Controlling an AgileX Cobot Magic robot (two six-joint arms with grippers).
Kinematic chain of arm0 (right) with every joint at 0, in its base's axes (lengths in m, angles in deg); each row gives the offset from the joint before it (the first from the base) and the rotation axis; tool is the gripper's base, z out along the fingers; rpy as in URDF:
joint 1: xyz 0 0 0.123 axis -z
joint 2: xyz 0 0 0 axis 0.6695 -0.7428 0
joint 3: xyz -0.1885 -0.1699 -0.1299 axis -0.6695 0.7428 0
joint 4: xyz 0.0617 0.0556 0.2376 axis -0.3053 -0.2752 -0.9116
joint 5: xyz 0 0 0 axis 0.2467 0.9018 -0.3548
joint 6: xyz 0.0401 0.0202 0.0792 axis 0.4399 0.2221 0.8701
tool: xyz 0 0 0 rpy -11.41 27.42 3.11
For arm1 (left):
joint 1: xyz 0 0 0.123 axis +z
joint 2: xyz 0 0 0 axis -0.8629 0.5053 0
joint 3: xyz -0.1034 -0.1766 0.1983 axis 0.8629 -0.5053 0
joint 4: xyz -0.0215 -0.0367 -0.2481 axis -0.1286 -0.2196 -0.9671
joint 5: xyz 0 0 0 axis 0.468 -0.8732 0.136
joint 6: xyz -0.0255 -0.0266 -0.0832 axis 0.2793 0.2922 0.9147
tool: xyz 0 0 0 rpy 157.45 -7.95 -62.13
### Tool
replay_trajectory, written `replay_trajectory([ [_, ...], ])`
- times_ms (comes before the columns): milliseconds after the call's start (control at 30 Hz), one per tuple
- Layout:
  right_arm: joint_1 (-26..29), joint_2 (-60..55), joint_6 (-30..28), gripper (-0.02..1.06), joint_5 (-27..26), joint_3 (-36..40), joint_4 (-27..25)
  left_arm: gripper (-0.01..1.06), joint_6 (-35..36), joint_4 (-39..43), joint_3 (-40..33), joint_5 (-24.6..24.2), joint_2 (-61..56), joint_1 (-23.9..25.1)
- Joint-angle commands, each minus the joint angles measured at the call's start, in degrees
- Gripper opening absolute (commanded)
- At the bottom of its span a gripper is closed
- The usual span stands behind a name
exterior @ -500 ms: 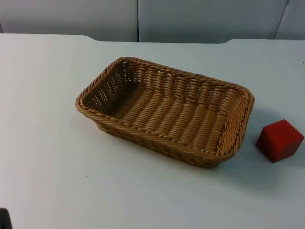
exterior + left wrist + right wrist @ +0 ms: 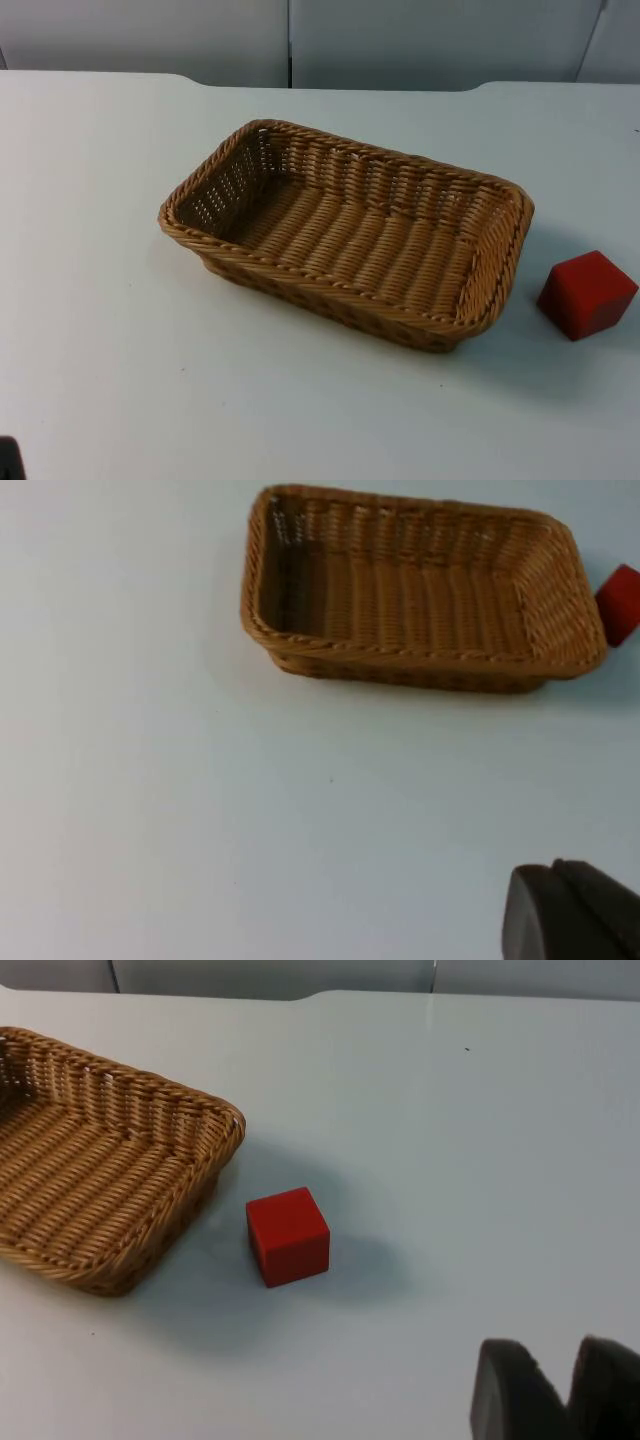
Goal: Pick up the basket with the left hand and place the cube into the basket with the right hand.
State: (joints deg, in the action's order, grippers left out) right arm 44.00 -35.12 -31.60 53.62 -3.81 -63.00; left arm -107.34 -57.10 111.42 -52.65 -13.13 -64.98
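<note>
A brown wicker basket (image 2: 345,232) stands empty at the middle of the white table, its long side running from back left to front right. A red cube (image 2: 586,293) rests on the table just to the right of the basket, apart from its rim. In the left wrist view the basket (image 2: 415,585) lies well ahead of my left gripper (image 2: 560,912), which is shut on nothing, and the cube (image 2: 620,602) peeks out beyond the basket's end. My right gripper (image 2: 565,1392) hangs slightly open and empty, some way short of the cube (image 2: 288,1235) and the basket (image 2: 95,1190).
The grey partition wall (image 2: 300,40) closes off the table's far edge. Bare white table (image 2: 150,380) spreads around the basket on the left and in front. A small black shape (image 2: 8,460) sits at the front left.
</note>
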Motion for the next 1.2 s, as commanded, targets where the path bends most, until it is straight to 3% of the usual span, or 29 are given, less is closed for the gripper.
replay_trajectory([
  [0,0.2,0.2,0.0,0.19,-0.3,0.3,0.3,0.00,-3.0,-2.0,3.1,0.6,7.5,-0.2],
  [100,0.2,0.2,0.0,0.19,-0.3,0.3,0.3,0.00,-5.4,-2.0,10.9,0.0,24.2,-0.2],
  [333,0.2,0.2,0.0,0.19,-0.3,0.3,0.3,0.00,-10.6,-4.7,20.8,-0.5,47.0,-0.4],
  [467,0.2,0.2,0.0,0.19,-0.3,0.3,0.3,0.00,-11.6,-5.7,30.6,-0.7,64.5,-2.7],
  [733,0.2,0.2,0.0,0.19,-0.3,0.3,0.3,0.02,-15.4,-3.3,43.2,1.1,78.4,-9.1],
  [833,0.2,0.2,0.0,0.19,-0.3,0.3,0.3,0.10,-15.6,0.4,46.6,1.9,82.3,-10.8],
  [967,0.2,0.2,0.0,0.19,-0.3,0.3,0.3,0.37,-12.8,8.1,52.8,1.9,89.2,-12.1],
  [1000,0.2,0.2,0.0,0.19,-0.3,0.3,0.3,0.37,-12.8,8.1,52.8,1.9,89.2,-12.1],
  [1033,0.2,0.2,0.0,0.19,-0.3,0.3,0.3,0.55,-10.5,9.1,54.9,2.3,91.1,-12.1],
  [1067,0.2,0.2,0.0,0.19,-0.3,0.3,0.3,0.58,-9.8,9.3,55.3,2.6,91.8,-12.1],
  [1100,0.2,0.2,0.0,0.19,-0.3,0.3,0.3,0.71,-8.6,10.5,56.8,3.8,93.5,-12.1],
  [1167,0.2,0.2,0.0,0.19,-0.3,0.3,0.3,0.73,-8.5,11.4,57.8,6.2,95.1,-12.3],
])
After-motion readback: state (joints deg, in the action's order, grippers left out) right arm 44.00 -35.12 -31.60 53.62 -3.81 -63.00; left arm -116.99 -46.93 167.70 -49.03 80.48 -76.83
